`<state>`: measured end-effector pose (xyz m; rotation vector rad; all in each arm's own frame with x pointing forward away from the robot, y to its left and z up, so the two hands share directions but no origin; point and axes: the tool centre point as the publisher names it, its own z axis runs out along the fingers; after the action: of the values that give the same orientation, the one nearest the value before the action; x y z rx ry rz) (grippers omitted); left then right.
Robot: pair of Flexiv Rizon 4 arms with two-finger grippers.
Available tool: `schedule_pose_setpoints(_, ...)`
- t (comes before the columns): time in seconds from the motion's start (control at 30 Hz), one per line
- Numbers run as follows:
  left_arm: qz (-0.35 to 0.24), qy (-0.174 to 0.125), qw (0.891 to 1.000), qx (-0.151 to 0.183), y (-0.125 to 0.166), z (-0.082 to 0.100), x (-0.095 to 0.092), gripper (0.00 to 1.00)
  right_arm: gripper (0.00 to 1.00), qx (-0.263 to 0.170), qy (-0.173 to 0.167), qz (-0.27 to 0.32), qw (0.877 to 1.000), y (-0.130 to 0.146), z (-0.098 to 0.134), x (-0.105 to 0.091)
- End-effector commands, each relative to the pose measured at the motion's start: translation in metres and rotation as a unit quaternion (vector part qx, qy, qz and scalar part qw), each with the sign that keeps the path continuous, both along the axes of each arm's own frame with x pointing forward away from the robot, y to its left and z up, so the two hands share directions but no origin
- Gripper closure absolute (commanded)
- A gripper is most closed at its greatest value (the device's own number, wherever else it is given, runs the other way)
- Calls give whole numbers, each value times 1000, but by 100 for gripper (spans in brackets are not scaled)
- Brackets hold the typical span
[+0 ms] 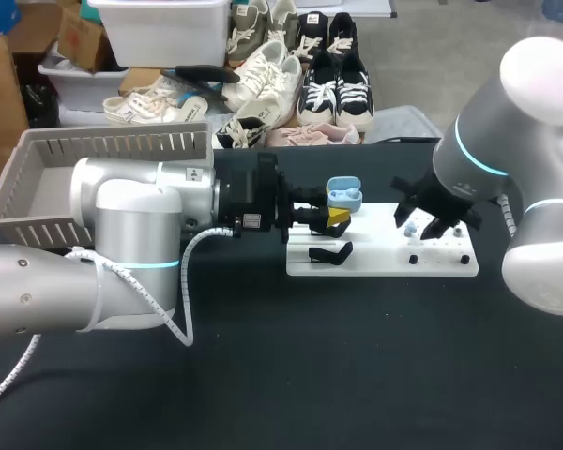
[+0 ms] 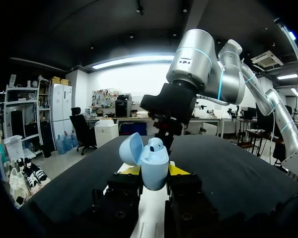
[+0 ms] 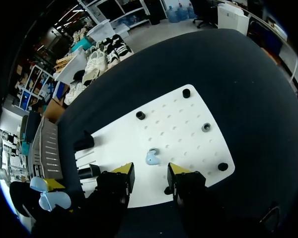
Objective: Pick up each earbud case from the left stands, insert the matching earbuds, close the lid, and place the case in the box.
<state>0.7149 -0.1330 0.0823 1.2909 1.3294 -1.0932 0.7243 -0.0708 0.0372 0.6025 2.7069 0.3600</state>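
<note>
My left gripper (image 2: 154,174) is shut on a light blue earbud case (image 2: 155,163), held upright over the left end of the white board (image 1: 385,261). The case's lid (image 2: 130,148) stands open and one earbud (image 2: 155,145) sits inside. In the head view the case (image 1: 343,194) shows just past the left fingers' yellow tips. My right gripper (image 3: 150,171) hangs open over the board (image 3: 179,124), fingers pointing down. A light blue earbud (image 3: 152,156) lies on the board just ahead of the gap between its fingertips, untouched by either.
A grey slotted box (image 1: 94,173) stands at the back left, behind my left arm. Two black stands (image 3: 84,141) sit at the board's left end, and several small black pegs (image 3: 186,92) dot its right part. My right arm (image 2: 188,64) looms ahead of the case.
</note>
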Motion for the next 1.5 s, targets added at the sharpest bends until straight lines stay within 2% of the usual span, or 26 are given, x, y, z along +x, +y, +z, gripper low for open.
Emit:
schedule_pose_setpoints(0.03,0,-1,1000,-2,0,-1,1,100,60,-7,-26,-11,1000,2,-6,1)
schedule_pose_setpoints(0.63,0,-1,1000,-2,0,-1,1,100,60,-1,-25,-28,999,1,-10,4)
schedule_pose_setpoints(0.8,0,-1,1000,-2,0,-1,1,100,63,-2,-24,-29,999,0,-10,6)
schedule_pose_setpoints(0.93,0,-1,1000,-2,0,-1,1,100,69,1,-23,-29,999,0,-10,8)
schedule_pose_setpoints(1.5,0,-1,1000,-2,0,-1,1,100,71,0,-16,-29,999,0,-15,10)
